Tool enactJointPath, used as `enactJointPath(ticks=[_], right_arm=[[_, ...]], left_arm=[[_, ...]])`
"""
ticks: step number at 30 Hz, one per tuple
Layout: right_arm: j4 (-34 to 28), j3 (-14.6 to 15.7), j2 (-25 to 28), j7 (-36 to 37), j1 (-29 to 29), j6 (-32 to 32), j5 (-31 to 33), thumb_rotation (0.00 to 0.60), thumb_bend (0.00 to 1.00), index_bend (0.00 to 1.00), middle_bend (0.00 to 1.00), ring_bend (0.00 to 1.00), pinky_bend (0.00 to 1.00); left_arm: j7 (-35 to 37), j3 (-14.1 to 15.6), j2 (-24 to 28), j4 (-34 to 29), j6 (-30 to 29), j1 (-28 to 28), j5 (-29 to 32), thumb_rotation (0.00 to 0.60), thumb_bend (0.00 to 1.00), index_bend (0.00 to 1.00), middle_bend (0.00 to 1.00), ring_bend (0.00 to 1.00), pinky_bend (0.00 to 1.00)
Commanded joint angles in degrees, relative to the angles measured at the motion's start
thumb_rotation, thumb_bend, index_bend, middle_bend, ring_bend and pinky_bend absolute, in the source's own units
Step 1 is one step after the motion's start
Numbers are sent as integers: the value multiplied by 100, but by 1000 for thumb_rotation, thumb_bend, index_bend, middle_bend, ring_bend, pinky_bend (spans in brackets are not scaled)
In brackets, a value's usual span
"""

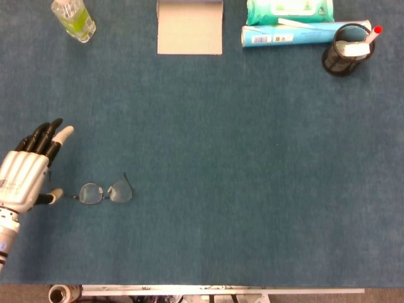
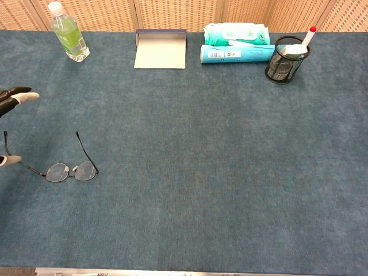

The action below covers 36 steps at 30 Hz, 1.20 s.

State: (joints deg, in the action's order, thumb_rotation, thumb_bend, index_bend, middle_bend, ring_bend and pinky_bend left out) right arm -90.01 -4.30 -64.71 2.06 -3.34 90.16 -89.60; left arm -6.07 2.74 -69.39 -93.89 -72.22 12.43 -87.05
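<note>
Left robot hand (image 1: 26,173) flat (fingers spread), thumb beside glasses (image 1: 105,192).

The left hand (image 1: 26,173) hovers palm down at the table's left edge, near the front corner, fingers stretched out together toward the back and thumb stuck out sideways. Its forearm runs off toward the front edge. It holds nothing.
</note>
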Motion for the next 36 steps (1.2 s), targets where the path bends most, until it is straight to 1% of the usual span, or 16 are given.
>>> enactJointPath(ticks=[1, 7, 17, 26, 27, 32, 36], right_arm=[[3, -1, -3, -5, -2, -6, 3, 600, 98, 474, 409, 300, 306], [6, -5, -4, -4, 0, 0, 2, 600, 99, 473, 409, 299, 306], [-19, 4, 17, 21, 16, 37, -36, 600, 99, 474, 409, 299, 306], [-58, 24, 42, 42, 43, 115, -119, 600, 99, 473, 409, 300, 306], [-59, 23, 45, 47, 47, 125, -122, 600, 99, 474, 409, 300, 306], [-68, 17, 58, 60, 53, 139, -125, 600, 99, 473, 409, 299, 306], [-76, 10, 64, 63, 55, 147, -121, 600, 99, 473, 409, 299, 306]], left_arm=[[15, -24, -6, 22, 4, 13, 24, 600, 36, 0, 0, 0, 169], [12, -34, 8, -5, 11, 30, 40, 600, 36, 0, 0, 0, 169], [-200, 156, 151, -264, -181, -116, -157, 600, 36, 0, 0, 0, 169], [-510, 115, 249, -217, -307, -231, 24, 600, 36, 0, 0, 0, 169], [-549, 102, 256, -212, -321, -244, 56, 600, 46, 0, 0, 0, 169], [-571, 10, 276, -167, -296, -233, 209, 600, 201, 0, 0, 0, 169], [-586, -102, 230, -94, -282, -184, 295, 600, 246, 0, 0, 0, 169]])
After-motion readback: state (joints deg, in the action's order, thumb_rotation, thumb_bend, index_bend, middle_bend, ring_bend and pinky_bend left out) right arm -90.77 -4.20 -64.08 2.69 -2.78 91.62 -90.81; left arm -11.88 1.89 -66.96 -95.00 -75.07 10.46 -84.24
